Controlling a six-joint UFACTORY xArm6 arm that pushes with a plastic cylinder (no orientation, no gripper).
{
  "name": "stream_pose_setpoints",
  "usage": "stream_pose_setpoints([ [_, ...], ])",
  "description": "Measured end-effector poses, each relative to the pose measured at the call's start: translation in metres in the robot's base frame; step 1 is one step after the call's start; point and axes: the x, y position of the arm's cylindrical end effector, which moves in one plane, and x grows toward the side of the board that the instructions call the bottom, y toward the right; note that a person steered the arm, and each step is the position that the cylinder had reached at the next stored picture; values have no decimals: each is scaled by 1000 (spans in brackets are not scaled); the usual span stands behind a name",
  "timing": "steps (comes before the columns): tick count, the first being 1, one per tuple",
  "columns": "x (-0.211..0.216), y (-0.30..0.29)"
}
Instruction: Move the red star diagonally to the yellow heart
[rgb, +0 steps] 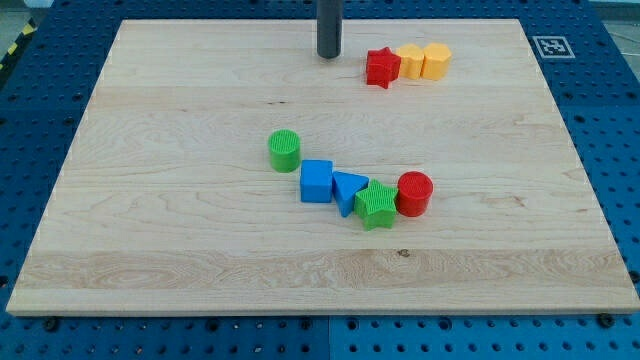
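Note:
The red star (382, 67) lies near the view's top, right of centre. It touches a yellow block (410, 62) on its right, whose shape I cannot make out. A second yellow block (436, 60) touches that one further right; which of the two is the heart I cannot tell. My tip (328, 54) stands on the board just left of the red star, a short gap away.
In the board's middle lie a green cylinder (285, 150), a blue cube (317, 181), a blue triangle (348, 190), a green star (377, 205) and a red cylinder (414, 193), the last four in a touching row. The wooden board (150, 250) sits on a blue perforated table.

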Motion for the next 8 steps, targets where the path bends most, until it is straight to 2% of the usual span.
stream_pose_setpoints([
  [4,-10,9],
  [6,-1,64],
  [7,18,76],
  [8,18,76],
])
